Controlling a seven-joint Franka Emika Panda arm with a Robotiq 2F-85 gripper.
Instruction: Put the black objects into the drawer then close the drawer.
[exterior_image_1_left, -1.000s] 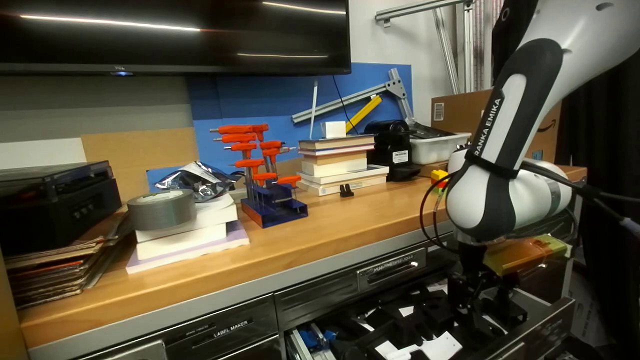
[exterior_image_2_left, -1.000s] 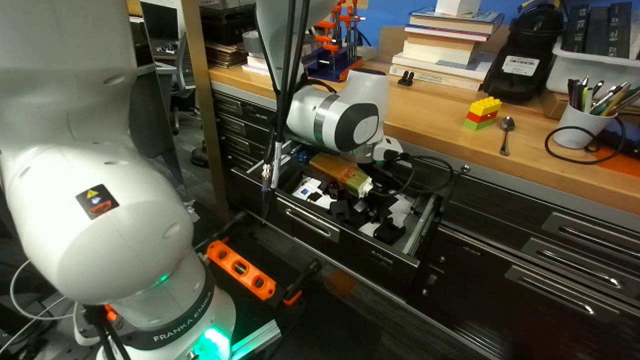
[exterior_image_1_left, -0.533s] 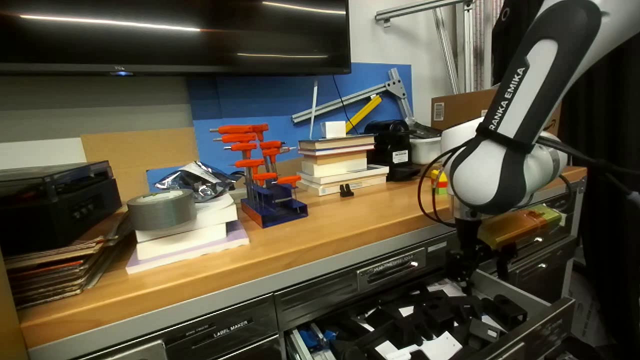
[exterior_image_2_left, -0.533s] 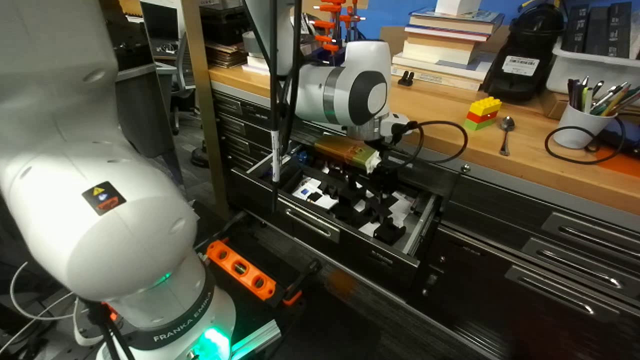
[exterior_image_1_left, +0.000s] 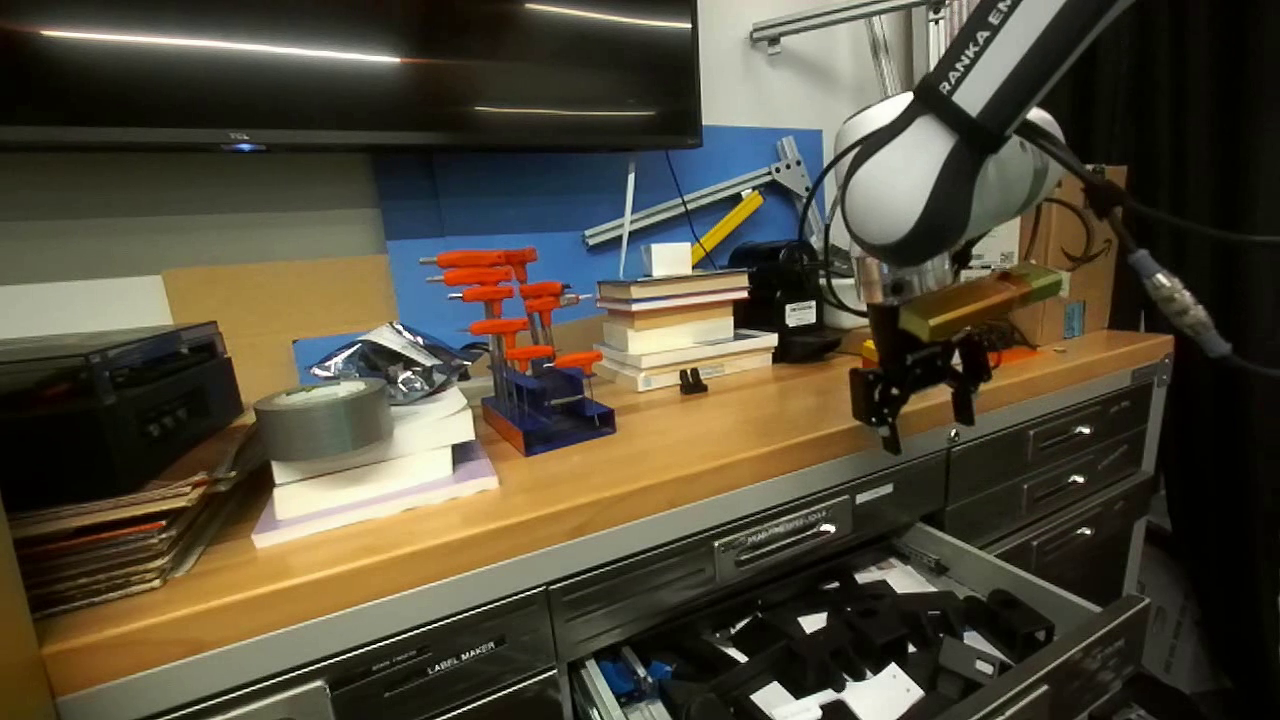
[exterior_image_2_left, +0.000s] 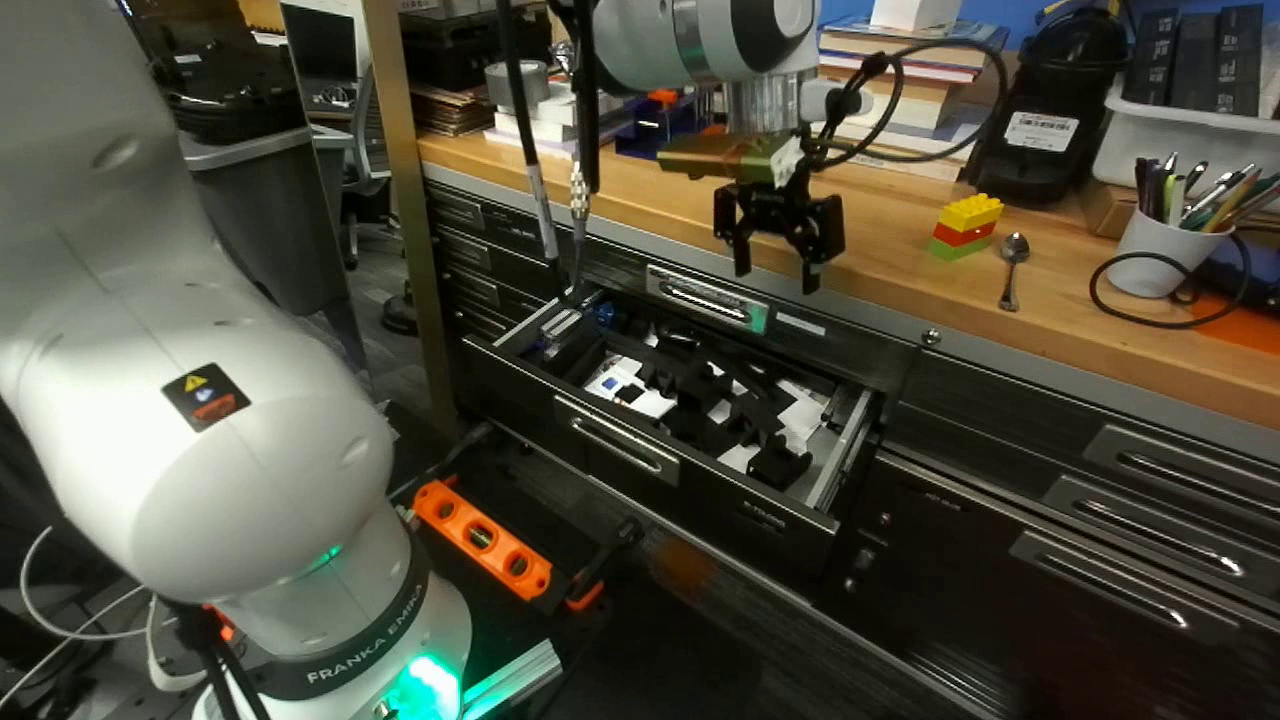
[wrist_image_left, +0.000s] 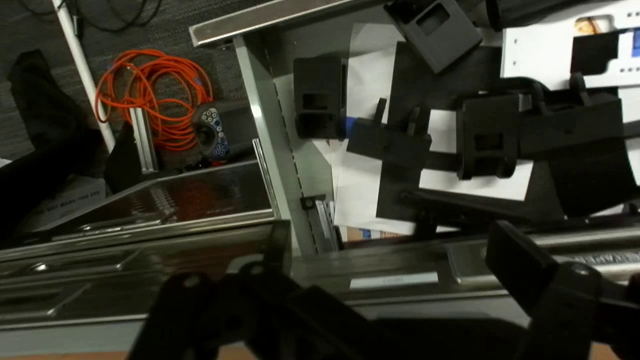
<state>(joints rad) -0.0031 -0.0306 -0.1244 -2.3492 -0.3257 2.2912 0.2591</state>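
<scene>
The robot's gripper (exterior_image_1_left: 927, 428) hangs in the air with its jaws spread wide apart. In both exterior views, the big drawer (exterior_image_2_left: 700, 500) is pulled out, at about 7 o'clock from the gripper. Black pieces (wrist_image_left: 485, 117) lie in it, some on white paper (wrist_image_left: 362, 180). The drawer's front has writing that is too small to read. In an exterior view, a small black piece (exterior_image_1_left: 692, 381) sits on the wooden table (exterior_image_1_left: 740, 430) at about 9 o'clock from the gripper, just in front of a pile of books (exterior_image_1_left: 690, 335). There, at 10 o'clock from the middle of the view, the big screen (exterior_image_1_left: 350, 75) says TCL. At 7 o'clock, another drawer (exterior_image_1_left: 450, 650) says LABEL MAKER. Between 4 and 5 o'clock, a label (exterior_image_1_left: 785, 528) above a shiny handle (exterior_image_1_left: 788, 542) is too blurry to read. Near 2 o'clock, the robot's arm (exterior_image_1_left: 985, 75) shows just RANKA EM. In an exterior view, the robot's round base (exterior_image_2_left: 340, 650), between 7 and 8 o'clock, says FRANKA EMIKA. Near 2 o'clock there, a tall black thing (exterior_image_2_left: 1020, 180) wears a white sticker (exterior_image_2_left: 1042, 132) with print too tiny to read.
</scene>
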